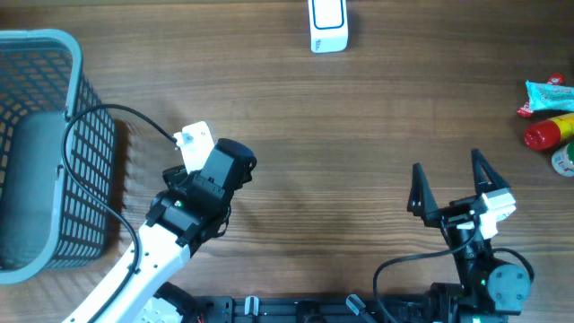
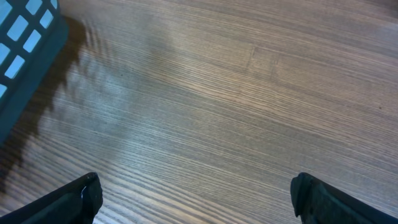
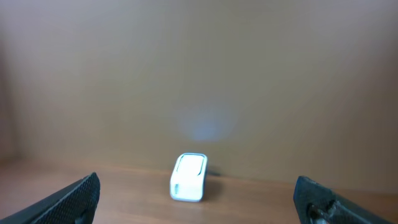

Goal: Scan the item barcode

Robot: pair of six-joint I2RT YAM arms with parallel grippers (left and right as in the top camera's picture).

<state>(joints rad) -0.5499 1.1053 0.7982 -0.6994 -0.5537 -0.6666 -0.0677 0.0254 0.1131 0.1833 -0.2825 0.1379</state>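
The right gripper (image 1: 448, 184) hangs over the near right of the wooden table (image 1: 359, 135) with its fingers spread wide and nothing between them, pointing toward the white scanner (image 1: 327, 25) at the far edge. The left gripper (image 2: 199, 202) is likewise wide apart and empty, aimed down at bare wood just right of the grey mesh basket (image 1: 40, 38). A green packet (image 1: 547, 94) and a red-capped yellow bottle (image 1: 549, 132) lie at the right edge, well apart from both grippers.
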